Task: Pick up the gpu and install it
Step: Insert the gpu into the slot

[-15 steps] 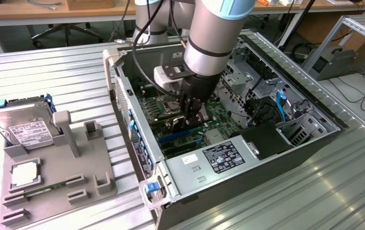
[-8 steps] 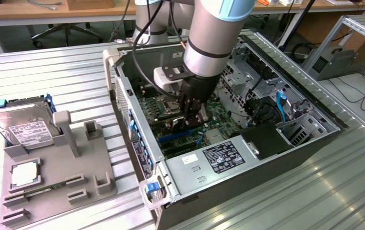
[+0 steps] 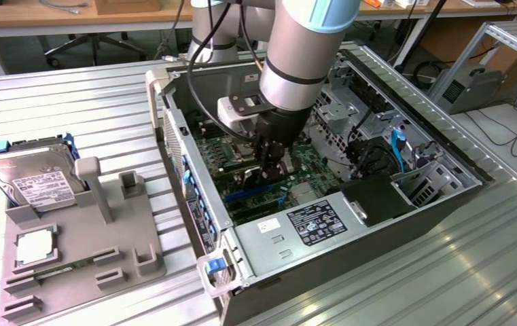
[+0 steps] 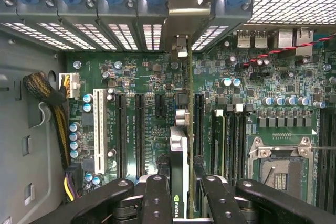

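At 9 o'clock from the open black computer case (image 3: pixel 179 146), at the exterior view's left, a silver hard drive with a white label (image 3: pixel 32 178) stands in a grey moulded holder (image 3: pixel 77 251) on the ribbed metal tabletop (image 3: pixel 77 115). The pickup looks done. The black two-fingered hand (image 3: pixel 272 166), down inside the case, is clamped on the thin black gpu card with a silvery edge (image 4: pixel 179 145). The card stands edge-on between the fingers (image 4: pixel 157 198), over the green motherboard (image 4: pixel 152 77) among its long black slots (image 4: pixel 122 129). Whether it is seated, I cannot tell.
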Robot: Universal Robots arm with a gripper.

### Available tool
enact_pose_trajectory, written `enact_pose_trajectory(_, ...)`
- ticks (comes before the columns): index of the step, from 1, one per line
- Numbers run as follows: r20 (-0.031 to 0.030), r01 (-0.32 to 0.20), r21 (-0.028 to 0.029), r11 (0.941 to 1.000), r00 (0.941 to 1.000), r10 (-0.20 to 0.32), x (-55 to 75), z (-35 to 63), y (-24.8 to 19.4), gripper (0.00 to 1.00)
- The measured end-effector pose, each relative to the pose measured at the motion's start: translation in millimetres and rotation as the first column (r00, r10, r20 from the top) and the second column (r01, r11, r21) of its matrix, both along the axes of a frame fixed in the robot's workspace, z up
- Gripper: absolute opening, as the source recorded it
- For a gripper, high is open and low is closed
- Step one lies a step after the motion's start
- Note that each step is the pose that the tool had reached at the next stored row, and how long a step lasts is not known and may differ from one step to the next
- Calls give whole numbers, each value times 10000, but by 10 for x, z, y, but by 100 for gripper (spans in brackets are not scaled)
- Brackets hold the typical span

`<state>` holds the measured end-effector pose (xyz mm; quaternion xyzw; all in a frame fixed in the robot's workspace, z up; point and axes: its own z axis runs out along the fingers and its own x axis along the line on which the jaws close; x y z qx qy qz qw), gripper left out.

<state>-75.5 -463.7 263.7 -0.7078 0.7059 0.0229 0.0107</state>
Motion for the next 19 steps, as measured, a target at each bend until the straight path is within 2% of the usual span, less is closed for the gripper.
enact_pose_trajectory(16, 0, 0, 2, 10000, 10000, 0, 0, -27, 0, 27)
enact_pose_trajectory(19, 0, 0, 2, 10000, 10000, 0, 0, -28, -14, 27)
